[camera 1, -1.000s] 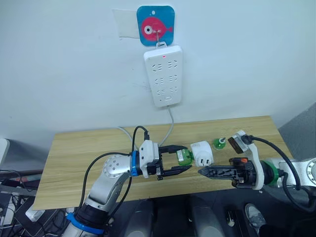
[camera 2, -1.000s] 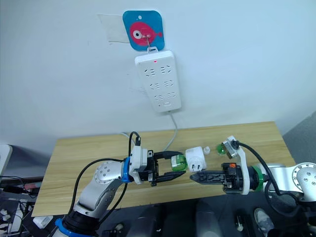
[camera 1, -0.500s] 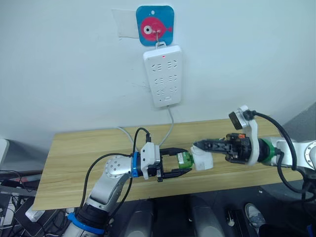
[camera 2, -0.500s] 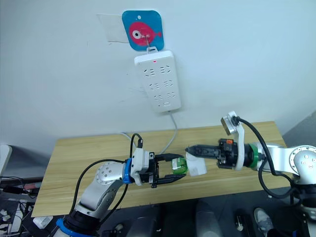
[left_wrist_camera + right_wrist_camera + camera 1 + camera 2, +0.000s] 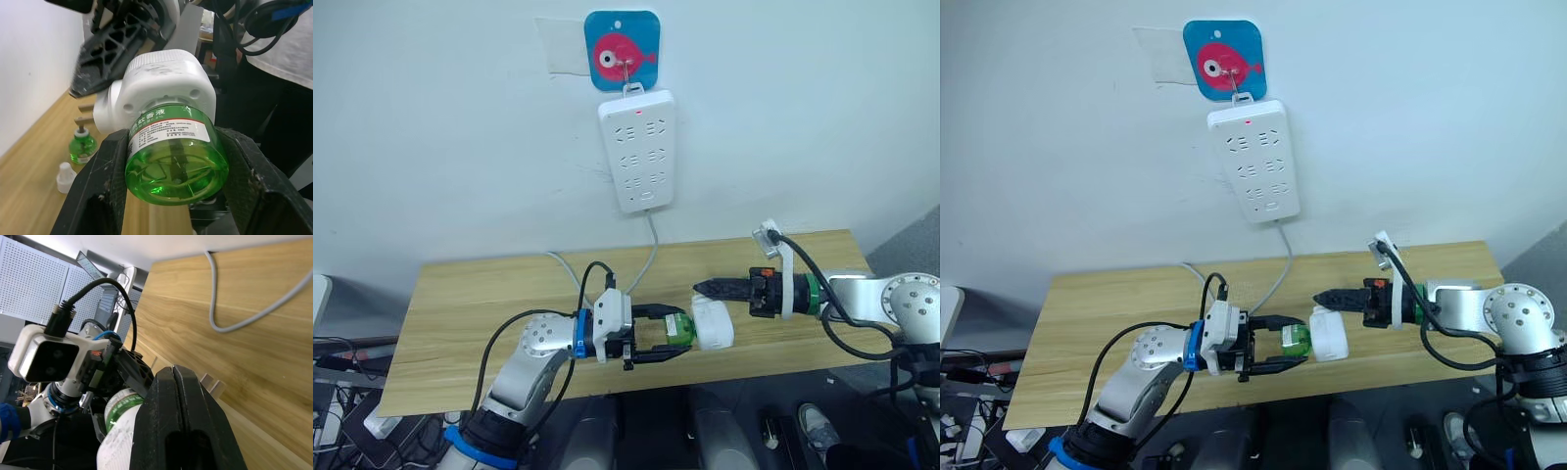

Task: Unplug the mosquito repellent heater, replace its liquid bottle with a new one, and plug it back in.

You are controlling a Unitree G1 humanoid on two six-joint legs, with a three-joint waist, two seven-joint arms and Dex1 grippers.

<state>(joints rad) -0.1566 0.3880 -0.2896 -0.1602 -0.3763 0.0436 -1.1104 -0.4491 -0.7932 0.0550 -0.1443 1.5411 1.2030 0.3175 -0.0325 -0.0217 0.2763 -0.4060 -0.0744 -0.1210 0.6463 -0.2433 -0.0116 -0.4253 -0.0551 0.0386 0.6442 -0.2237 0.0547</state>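
Observation:
The mosquito repellent heater (image 5: 713, 323) is a small white rounded unit sitting on the neck of a green liquid bottle (image 5: 678, 329). My left gripper (image 5: 681, 331) is shut on that bottle, with a finger (image 5: 100, 186) pressed against each side. The heater's two prongs (image 5: 213, 384) point toward the wall. My right gripper (image 5: 701, 287) is shut and holds nothing, its tip just behind and above the heater. A second green bottle (image 5: 82, 147) and a small white cap (image 5: 65, 176) stand on the table beyond the heater.
A long white power strip (image 5: 636, 150) hangs on the wall from a blue fish hook (image 5: 622, 51). Its grey cable (image 5: 651, 245) drops onto the wooden table (image 5: 480, 313). The heater is held in the air above the table.
My right gripper, shut throughout, came down from over the table's front edge and swung back behind the heater. The heater stayed against the bottle. My left gripper shifted slightly forward.

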